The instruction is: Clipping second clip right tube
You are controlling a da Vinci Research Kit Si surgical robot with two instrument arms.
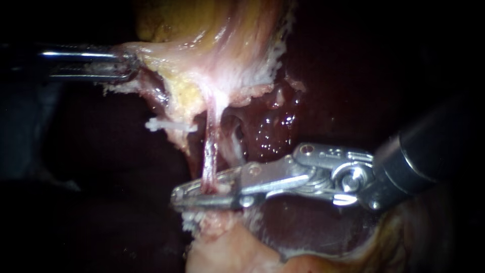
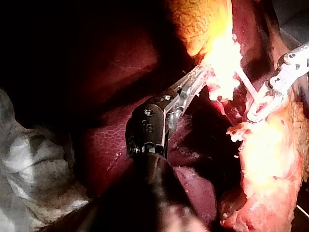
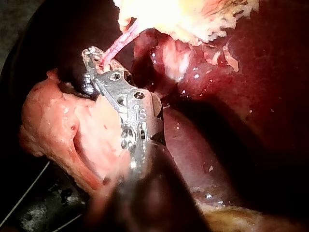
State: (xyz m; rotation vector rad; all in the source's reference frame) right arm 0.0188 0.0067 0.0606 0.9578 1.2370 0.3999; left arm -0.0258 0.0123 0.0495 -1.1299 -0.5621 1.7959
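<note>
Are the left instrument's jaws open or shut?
Shut on the pale tissue: the left instrument has both jaws clamped on its edge, no gap showing.

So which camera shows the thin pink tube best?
The endoscope view: the pink tube runs its whole visible length there, from the pale tissue down into the right instrument. The right wrist view shows only a short stretch ahead of the instrument; the left wrist view shows a thin, glare-washed strand.

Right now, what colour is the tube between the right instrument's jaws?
Pinkish-red tube; endoscope view best.
</note>
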